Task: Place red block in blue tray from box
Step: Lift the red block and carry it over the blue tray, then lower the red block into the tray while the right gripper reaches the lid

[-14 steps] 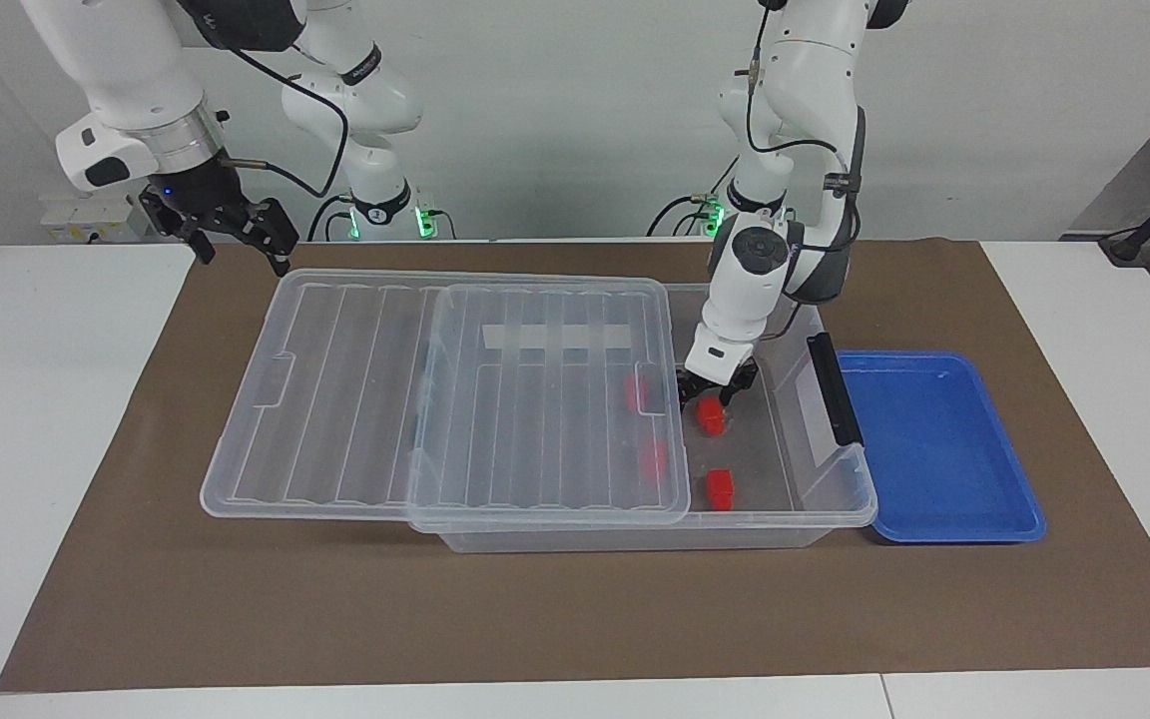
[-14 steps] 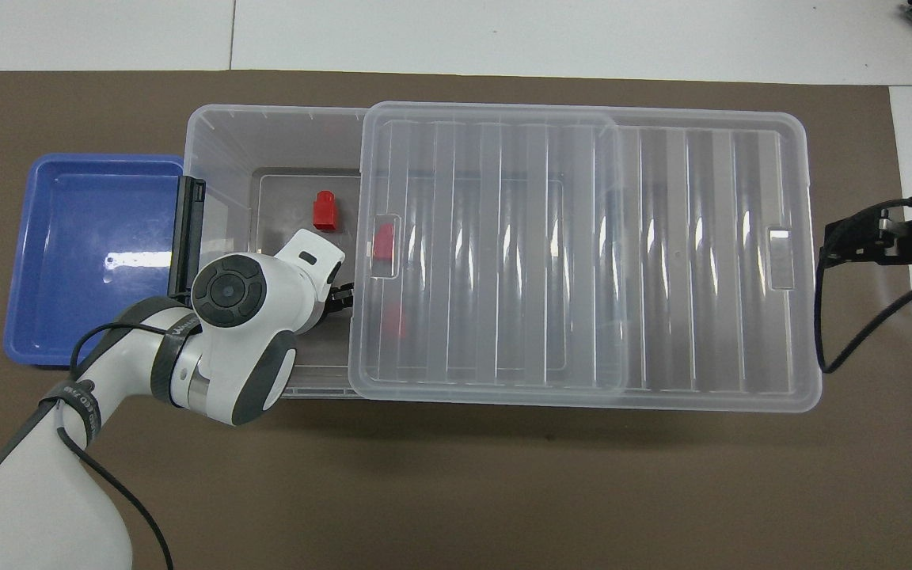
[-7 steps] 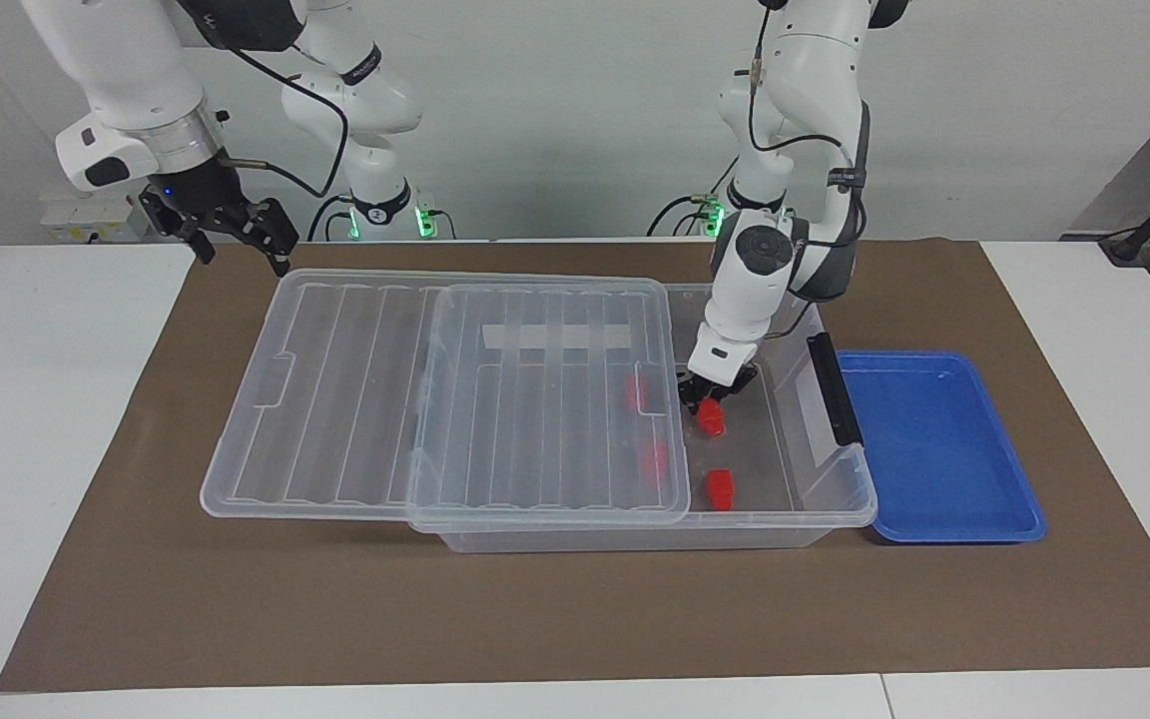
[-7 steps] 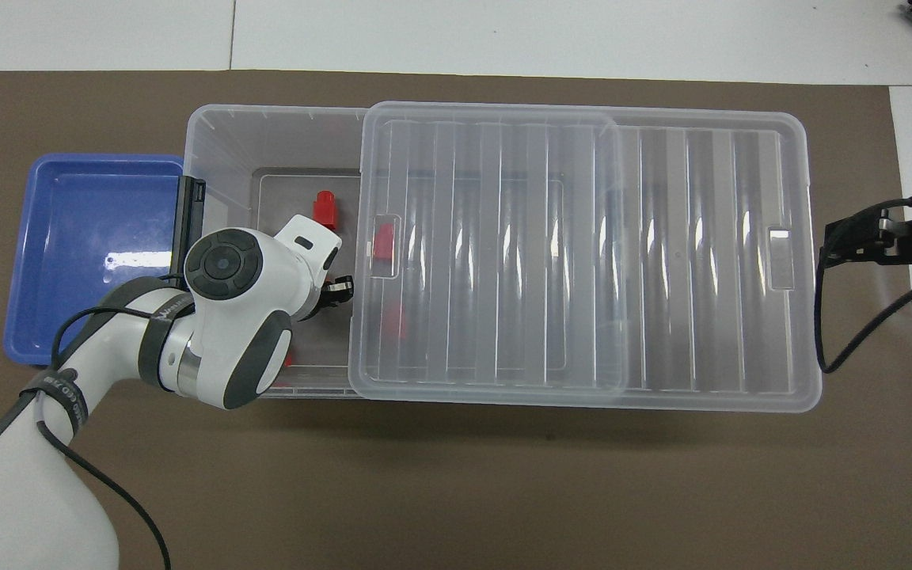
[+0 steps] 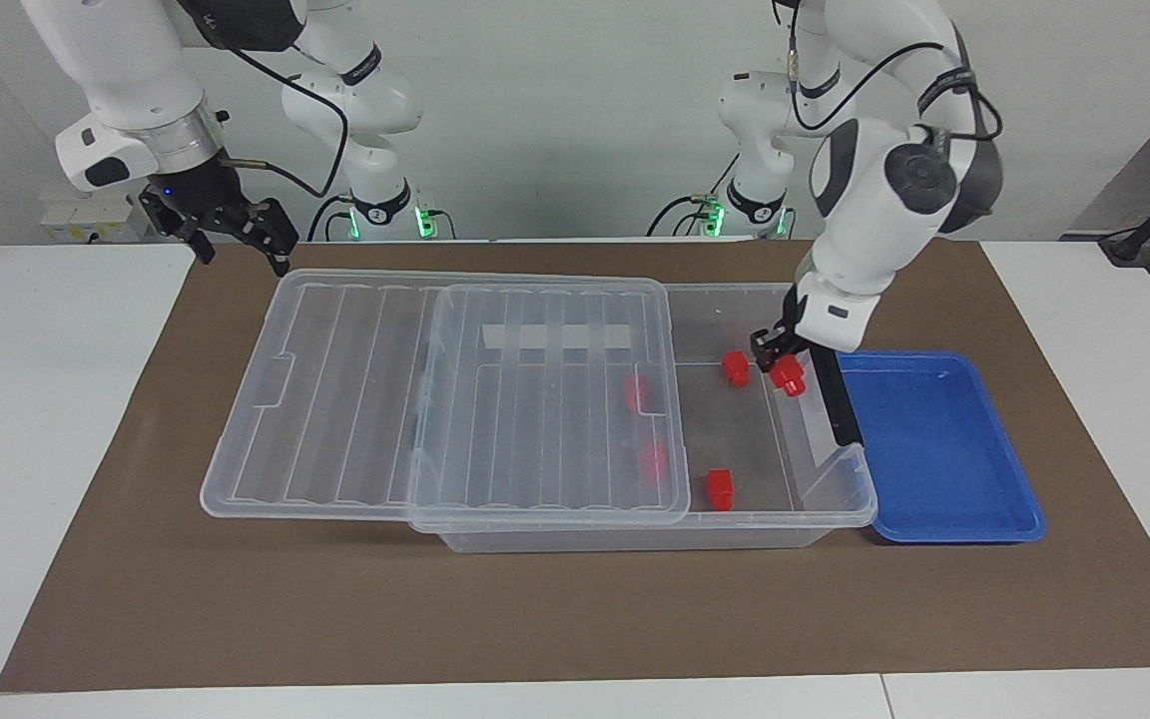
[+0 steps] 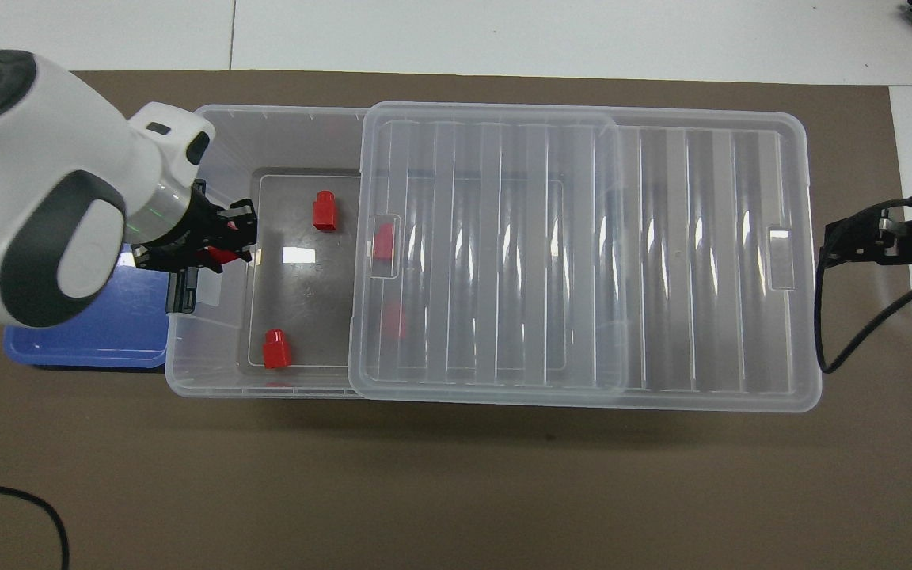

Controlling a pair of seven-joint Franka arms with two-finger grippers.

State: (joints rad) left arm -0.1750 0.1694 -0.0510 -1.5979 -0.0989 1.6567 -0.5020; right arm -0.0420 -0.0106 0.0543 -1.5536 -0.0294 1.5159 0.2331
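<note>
A: Left claw [image 5: 780,361] clenched on the red block [image 5: 788,376], raised over the box [image 5: 840,499] rim at the black latch [image 5: 833,389], tray end.

B: Blue tray [image 5: 939,444]?

A: Empty, touching the box at the left arm's end. Block is lifted clear of the box floor; carry over the rim and release are left, by my reading.

B: Rest of the box?

A: Lid [image 5: 445,399] slid toward the right arm's end. Four more red blocks [image 5: 720,488] inside, two under the lid.

B: Right claw [image 5: 236,228]?

A: Released, waiting above the worktop [image 5: 56,399] off the lid's end.

B: Writing?

A: None readable.
</note>
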